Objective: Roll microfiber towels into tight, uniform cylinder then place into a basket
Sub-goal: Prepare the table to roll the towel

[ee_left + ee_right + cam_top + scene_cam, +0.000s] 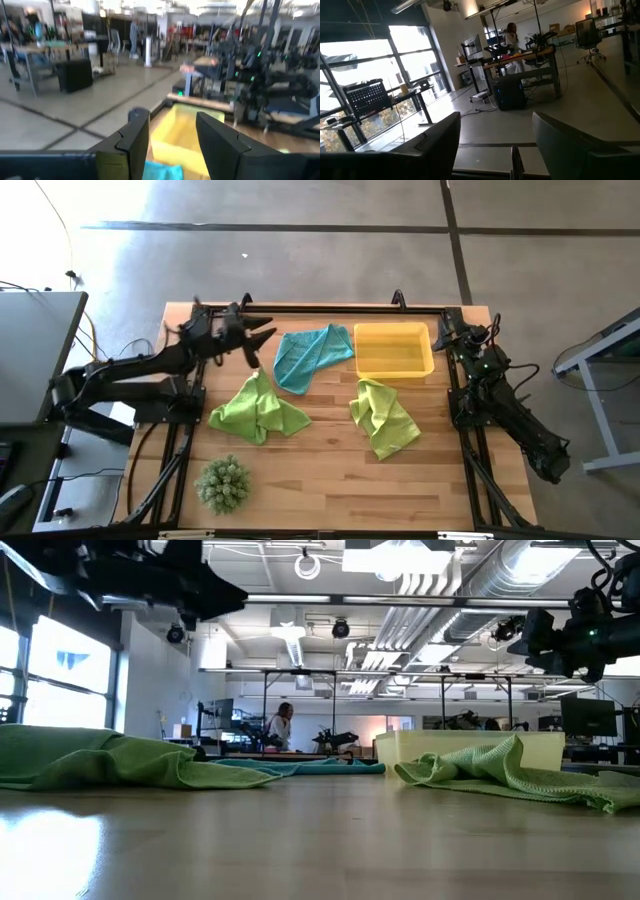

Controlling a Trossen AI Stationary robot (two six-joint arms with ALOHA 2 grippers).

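A teal-blue towel (312, 355) lies crumpled on the table at the far middle. One lime-green towel (258, 411) lies bunched at the left, another (384, 416) at the right. The yellow basket (394, 350) stands at the far right, beside the teal towel. My left gripper (262, 336) is open and empty, raised above the table's far left, its fingers toward the teal towel (162, 171) and the basket (181, 131). My right gripper (447, 330) is open and empty, raised at the far right corner, looking out into the room.
A spiky green ball-shaped plant (222, 483) sits near the table's near left corner. Bare wood lies along the near edge and between the two green towels. A person (282, 726) stands far off in the room behind.
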